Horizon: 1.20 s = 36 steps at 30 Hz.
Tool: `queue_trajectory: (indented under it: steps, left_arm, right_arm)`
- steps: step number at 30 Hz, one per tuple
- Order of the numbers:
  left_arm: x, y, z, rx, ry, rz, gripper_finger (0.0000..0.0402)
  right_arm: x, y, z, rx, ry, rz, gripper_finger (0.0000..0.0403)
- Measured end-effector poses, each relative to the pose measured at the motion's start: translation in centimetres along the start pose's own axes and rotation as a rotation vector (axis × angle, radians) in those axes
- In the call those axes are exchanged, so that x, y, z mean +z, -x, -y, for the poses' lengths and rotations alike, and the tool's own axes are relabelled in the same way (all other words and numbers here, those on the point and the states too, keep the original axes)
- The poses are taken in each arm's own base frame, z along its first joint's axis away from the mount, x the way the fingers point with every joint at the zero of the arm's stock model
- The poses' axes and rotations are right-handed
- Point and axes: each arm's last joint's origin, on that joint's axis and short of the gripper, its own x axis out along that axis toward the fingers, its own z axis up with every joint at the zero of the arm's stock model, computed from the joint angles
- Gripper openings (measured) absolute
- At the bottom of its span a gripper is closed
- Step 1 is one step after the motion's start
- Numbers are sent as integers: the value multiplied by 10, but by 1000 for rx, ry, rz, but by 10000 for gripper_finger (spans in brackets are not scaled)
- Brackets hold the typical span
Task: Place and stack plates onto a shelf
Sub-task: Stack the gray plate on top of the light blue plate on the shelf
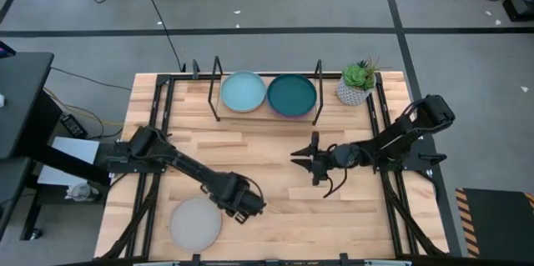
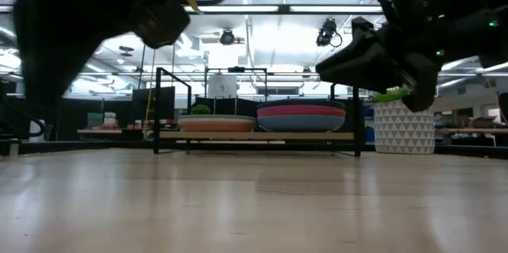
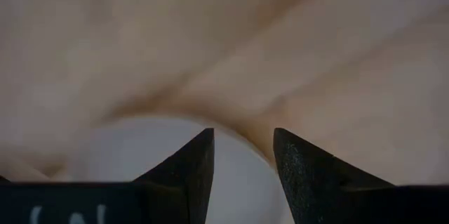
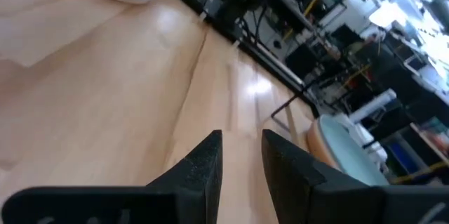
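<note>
The shelf (image 1: 267,114) stands at the table's far edge. Two plate stacks rest on its board, one topped by a pale blue plate (image 1: 243,92), the other by a teal plate (image 1: 291,95). The low view shows a peach-orange stack (image 2: 216,123) and a stack with magenta and blue rims (image 2: 302,116). A pale grey plate (image 1: 196,222) lies flat on the table near the near-left corner. My left gripper (image 1: 249,205) (image 3: 242,134) is open, its fingertips over that plate's right rim (image 3: 231,168). My right gripper (image 1: 300,159) (image 4: 242,134) hangs open with a narrow gap above bare table, right of centre.
A potted green plant in a white patterned pot (image 1: 357,84) stands at the shelf's right end. The shelf's black loop uprights (image 1: 218,82) rise beside the stacks. Bare slatted tabletop (image 1: 275,216) lies between the two grippers and toward the near edge.
</note>
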Motion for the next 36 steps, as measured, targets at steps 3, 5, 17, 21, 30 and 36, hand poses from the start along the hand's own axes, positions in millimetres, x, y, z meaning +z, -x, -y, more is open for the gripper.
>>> queue_trajectory:
  steps: [3,5,17,21,30,36]
  left_arm:
    - [-11,-2,7,-47,54,-37,155]
    - [-16,-2,12,-87,103,-31,155]
    - [-53,-17,20,-132,368,-11,155]
    - [-59,-27,19,-131,408,-7,155]
    - [-57,-50,16,-83,400,17,155]
    - [-57,-56,18,-68,351,0,112]
  right_arm:
    - [-4,-4,10,6,14,36,107]
    - [-6,-7,17,-7,14,59,107]
    - [-17,-13,46,67,-1,232,107]
    - [-19,-14,48,77,-4,247,107]
    - [-17,-14,49,87,-3,273,107]
    - [-17,-14,49,89,-10,272,107]
